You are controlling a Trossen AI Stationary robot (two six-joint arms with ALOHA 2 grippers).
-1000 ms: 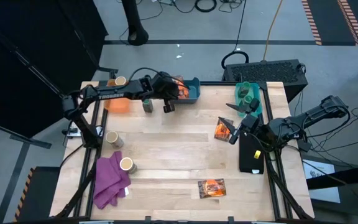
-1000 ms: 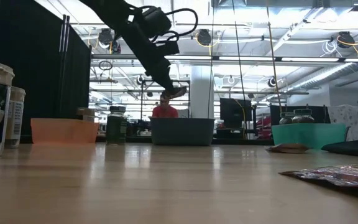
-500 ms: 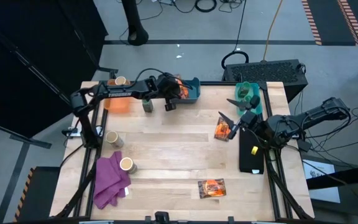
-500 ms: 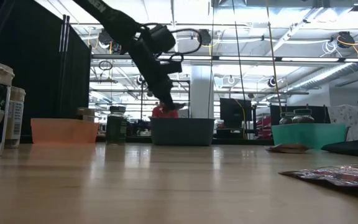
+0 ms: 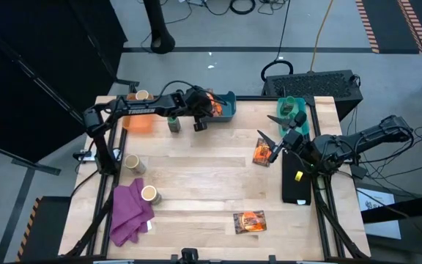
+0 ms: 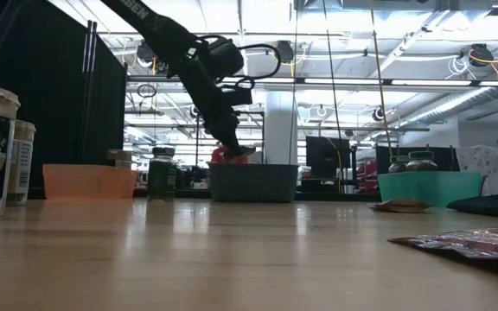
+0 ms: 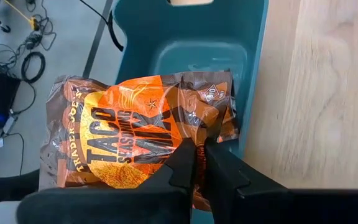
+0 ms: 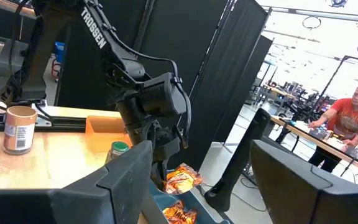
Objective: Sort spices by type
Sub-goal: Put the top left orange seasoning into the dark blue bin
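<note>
Spices lie scattered over the wooden table, where three bins stand along the far edge: an orange bin at the left, a blue bin in the middle, and a teal bin at the right. A purple cloth lies crumpled near the front left corner, and a flat black pad sits by the right edge.

The left gripper hangs over the blue bin with its fingers clenched on a corner of an orange-and-dark taco seasoning packet; another packet already lies inside that bin. The right gripper hovers near the right edge, just beside a packet lying flat on the wood, its jaws spread wide and grasping nothing. A third loose packet lies near the front edge.

A dark-green jar stands just beside the blue bin, between it and the orange bin, and two more dark jars sit in the teal bin. One tan jar stands in the orange bin, another near the left edge, and a third touches the cloth.
</note>
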